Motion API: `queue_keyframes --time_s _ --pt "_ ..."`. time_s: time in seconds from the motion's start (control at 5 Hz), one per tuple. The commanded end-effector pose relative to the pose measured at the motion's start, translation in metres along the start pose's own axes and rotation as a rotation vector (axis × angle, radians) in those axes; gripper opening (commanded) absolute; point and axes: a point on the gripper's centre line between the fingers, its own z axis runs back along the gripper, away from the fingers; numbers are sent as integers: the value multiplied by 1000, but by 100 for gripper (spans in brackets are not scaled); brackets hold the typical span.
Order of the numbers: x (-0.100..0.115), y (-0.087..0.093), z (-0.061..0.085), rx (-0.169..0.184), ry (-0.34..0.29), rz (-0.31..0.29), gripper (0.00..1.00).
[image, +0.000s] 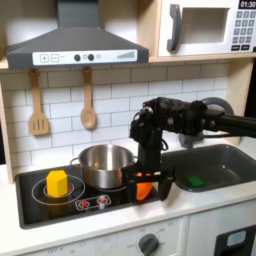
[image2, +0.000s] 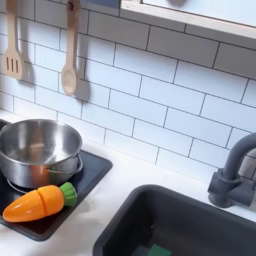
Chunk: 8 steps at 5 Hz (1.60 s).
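In the first exterior view my gripper (image: 146, 187) points down over the front right corner of the black stovetop (image: 40, 205). Its fingers stand apart, one on each side of an orange toy carrot (image: 143, 188), which partly hides behind them. In the second exterior view the carrot (image2: 38, 202) lies flat on the stovetop's (image2: 90, 172) corner, its green top toward the second exterior view's right. A silver pot (image: 104, 164) stands just behind and left of the carrot in the first exterior view, and close behind it in the second exterior view as the pot (image2: 35, 150).
A yellow block (image: 58, 183) sits on the left burner. To the right lies a dark sink (image: 222, 163) holding a green item (image: 195, 181), with a grey faucet (image2: 236, 168) behind. A wooden spatula (image: 38, 105) and spoon (image: 88, 100) hang on the tiled wall.
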Motion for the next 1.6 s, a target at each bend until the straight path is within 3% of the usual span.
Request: queue_keyframes --time_s 0.0,1.0,1.4 --pt "10 -2 -11 -5 11 1 100" --pt "20 4 -32 -21 34 65 100" --pt "34 -7 -29 -20 24 31 100"
